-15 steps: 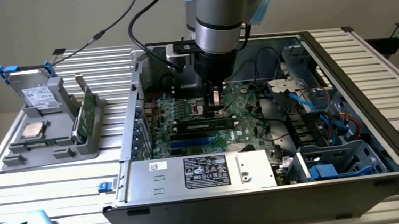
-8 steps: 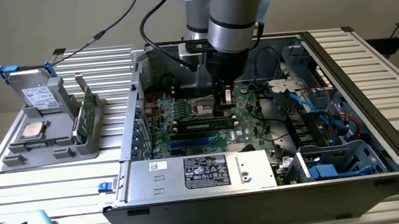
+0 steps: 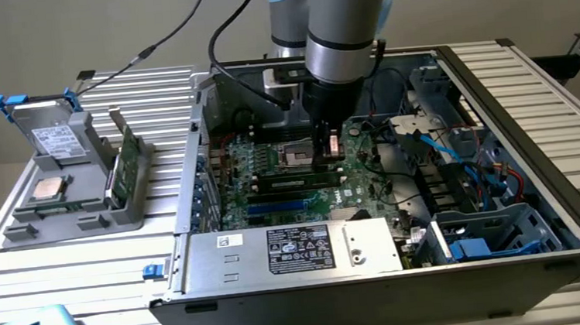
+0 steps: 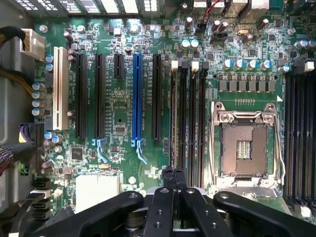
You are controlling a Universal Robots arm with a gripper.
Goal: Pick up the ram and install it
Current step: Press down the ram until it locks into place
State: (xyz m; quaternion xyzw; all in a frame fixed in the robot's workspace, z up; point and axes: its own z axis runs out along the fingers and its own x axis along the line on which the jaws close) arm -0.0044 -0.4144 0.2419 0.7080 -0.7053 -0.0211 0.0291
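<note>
The ram [image 3: 294, 181], a long dark stick with a pale label, lies along the black memory slots [image 4: 187, 118] on the motherboard [image 4: 118, 98] inside the open computer case [image 3: 542, 212]. My gripper [image 3: 329, 153] hangs low over the board, just beyond the ram and beside the empty processor socket [image 4: 244, 148]. In the wrist view the two fingertips [image 4: 174, 174] press together over the end of the memory slots, with nothing between them. Whether they touch the ram I cannot tell.
A grey holder [image 3: 77, 218] on the exterior view's left carries a hard drive [image 3: 55, 138], a silver processor chip [image 3: 49, 189] and a green card [image 3: 125, 164]. The power supply [image 3: 297, 251] fills the case front. Blue and red cables [image 3: 476, 163] crowd its right side.
</note>
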